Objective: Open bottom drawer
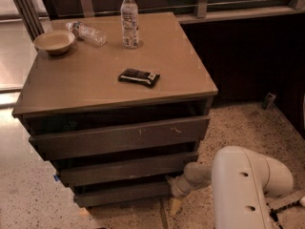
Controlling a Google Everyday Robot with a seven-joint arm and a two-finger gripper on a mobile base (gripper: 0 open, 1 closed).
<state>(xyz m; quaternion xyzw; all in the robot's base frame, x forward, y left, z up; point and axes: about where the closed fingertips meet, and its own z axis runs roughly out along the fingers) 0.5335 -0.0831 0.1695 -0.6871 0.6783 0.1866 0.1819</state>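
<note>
The cabinet has three dark grey-brown drawer fronts stacked under its tan top (119, 94). The bottom drawer (121, 193) is the narrowest, lowest front, near the floor. Above it sit the mid-sized front (126, 168) and the widest front with pale scratches (119, 137). My gripper (171, 185) is at the right end of the bottom drawer, down by the floor. The white arm (243, 190) reaches in from the lower right and leaves the fingers visible.
On the cabinet top stand an upright water bottle (129, 19), a lying bottle (86, 32), a bowl (54, 41) and a dark snack packet (138, 77). Speckled floor (238, 123) lies to the right, with a dark wall and railing behind.
</note>
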